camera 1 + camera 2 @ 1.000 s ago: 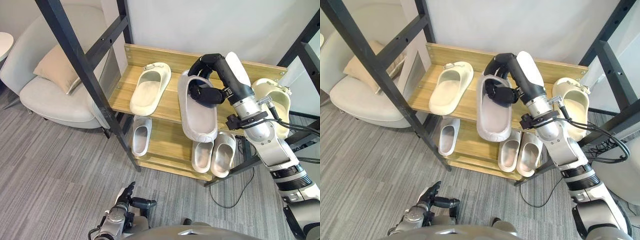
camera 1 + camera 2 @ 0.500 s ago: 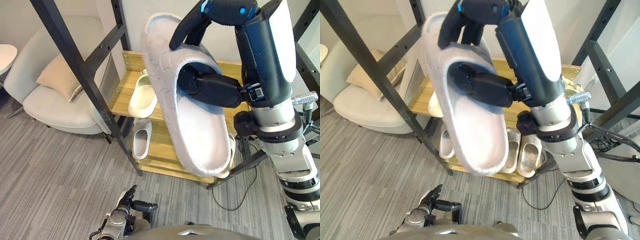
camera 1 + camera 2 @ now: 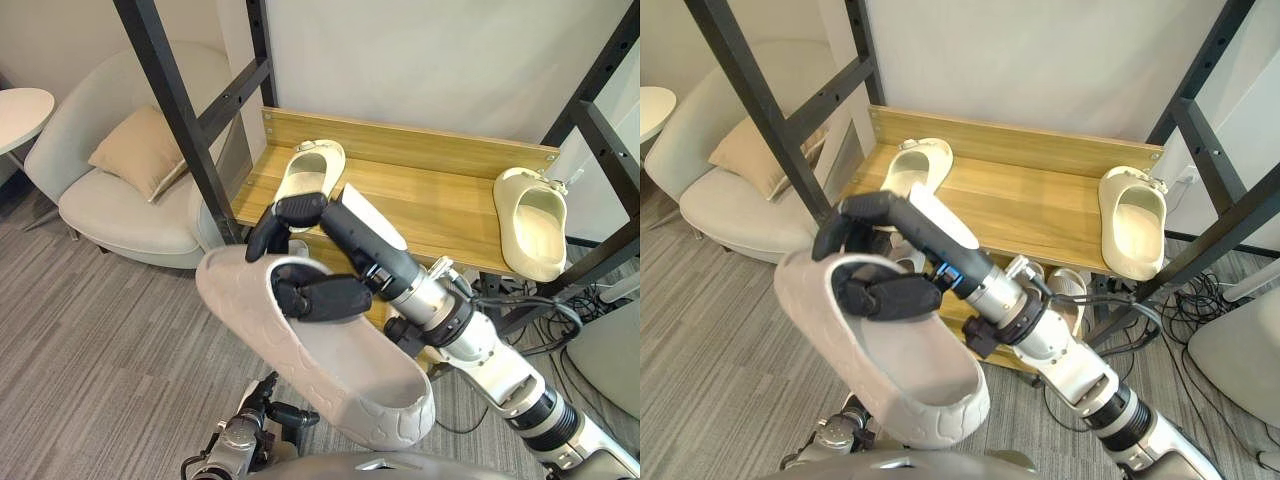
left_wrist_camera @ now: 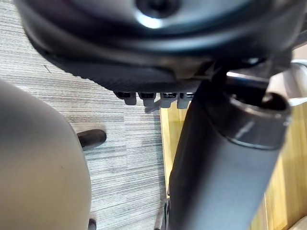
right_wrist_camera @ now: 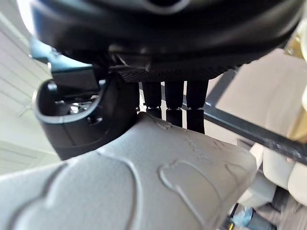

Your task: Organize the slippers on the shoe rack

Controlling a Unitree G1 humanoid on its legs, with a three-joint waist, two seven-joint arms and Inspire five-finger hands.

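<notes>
A large grey slipper hangs in the air low in front of the wooden shoe rack, sole side towards the floor. My right hand is shut on its toe end, fingers over the rim and thumb inside. Two cream slippers lie on the top shelf, one at the left and one at the right end. More pale slippers peek out on the lower shelf behind my arm. My left hand hangs open beside my body.
A black metal post slants past the rack's left end, another frame at the right. A pale armchair with a beige cushion stands left, beside a round white table. Grey carpet lies in front.
My right hand lifted the grey slipper off the top shelf, swung it up close to the camera, then brought it down and left in front of the rack. The middle of the top shelf now lies bare.
</notes>
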